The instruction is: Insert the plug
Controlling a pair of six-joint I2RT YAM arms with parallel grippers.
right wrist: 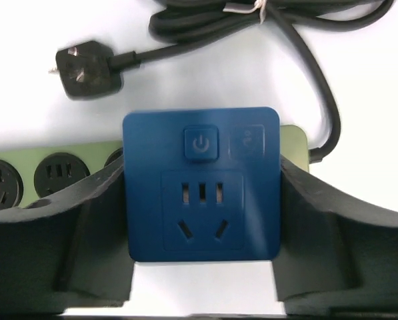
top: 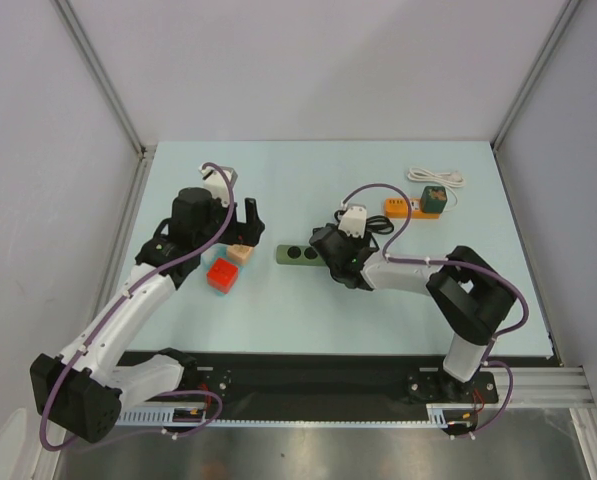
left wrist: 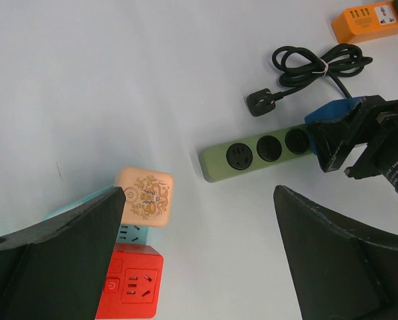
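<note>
My right gripper (right wrist: 201, 220) is opening around a blue cube adapter (right wrist: 201, 183) with a power button and a socket face. The adapter is over the right end of the green power strip (right wrist: 25, 175); I cannot tell whether its pins are in a socket. In the top view the right gripper (top: 330, 256) sits at the strip's right end (top: 296, 256). The strip's three round sockets show in the left wrist view (left wrist: 255, 153). My left gripper (left wrist: 199, 200) is open and empty above the table, left of the strip, near a beige cube (left wrist: 144, 197).
A red cube socket (left wrist: 129, 283) and a teal power strip lie by the beige cube. The green strip's black plug (right wrist: 85, 70) and coiled cable (left wrist: 319, 61) lie behind it. An orange strip (top: 403, 207), a dark green cube (top: 435, 198) and a white cable (top: 436, 177) are at the back right.
</note>
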